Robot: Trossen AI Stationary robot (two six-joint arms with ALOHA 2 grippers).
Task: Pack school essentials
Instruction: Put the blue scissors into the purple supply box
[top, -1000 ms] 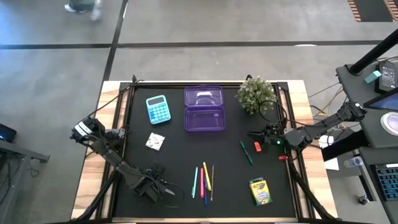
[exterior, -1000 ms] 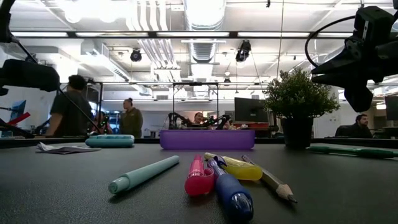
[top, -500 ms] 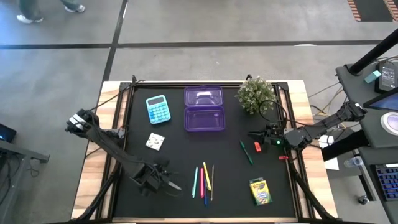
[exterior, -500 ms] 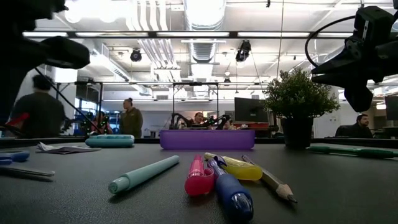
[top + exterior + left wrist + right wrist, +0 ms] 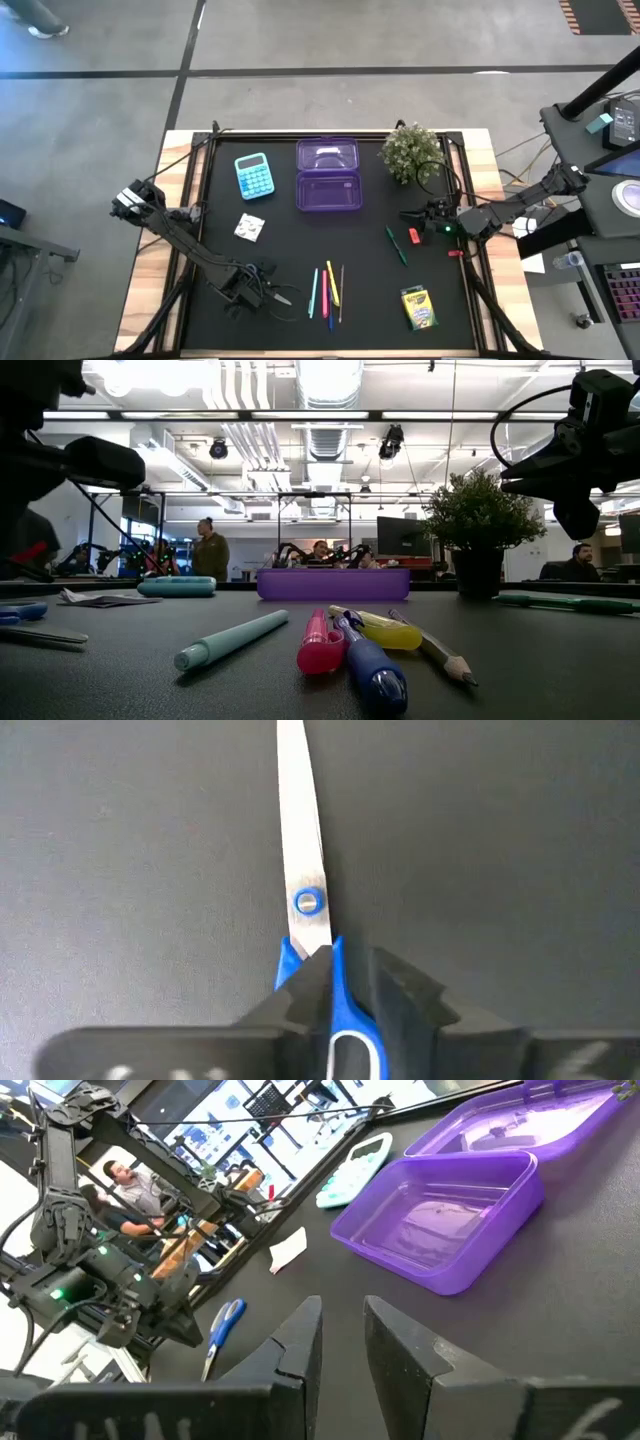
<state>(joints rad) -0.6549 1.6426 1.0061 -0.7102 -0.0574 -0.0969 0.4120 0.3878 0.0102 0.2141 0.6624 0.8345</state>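
High view. The left gripper (image 5: 262, 294) sits low near the front-left corner of the black table (image 5: 290, 230), over the blue-handled scissors (image 5: 275, 297), whose blade tip points toward the pens. The right gripper (image 5: 412, 217) hovers near the right edge, beside one red marker (image 5: 414, 236) and one green marker (image 5: 396, 244). Five thin pens or pencils (image 5: 327, 288) lie side by side near the front edge at centre. One crayon box (image 5: 419, 307) lies toward the front-right corner. One white patterned packet (image 5: 249, 229) lies left of centre. One blue calculator (image 5: 253, 175) and one open purple case (image 5: 328, 175) lie toward the back edge; one potted plant (image 5: 411, 151) stands at the back-right corner.

Low view. The pens lie nearest the camera, with the scissors flat at the table's left edge (image 5: 30, 622). The right gripper (image 5: 565, 465) hangs above the table's right side, clear of the surface.

Left wrist view. The left gripper (image 5: 345, 1010) is set narrowly about the scissors (image 5: 310, 910): its dark fingers (image 5: 400, 995) flank the blue handle, which lies between them, with the closed blades pointing away along the table.

Right wrist view. The right gripper (image 5: 342, 1342) holds nothing; its fingers (image 5: 300, 1342) stand a narrow gap apart. Beyond it lie the purple case (image 5: 450, 1230), the calculator (image 5: 355, 1165), the packet (image 5: 288, 1250) and the scissors (image 5: 222, 1325) beneath the left gripper (image 5: 165, 1315).
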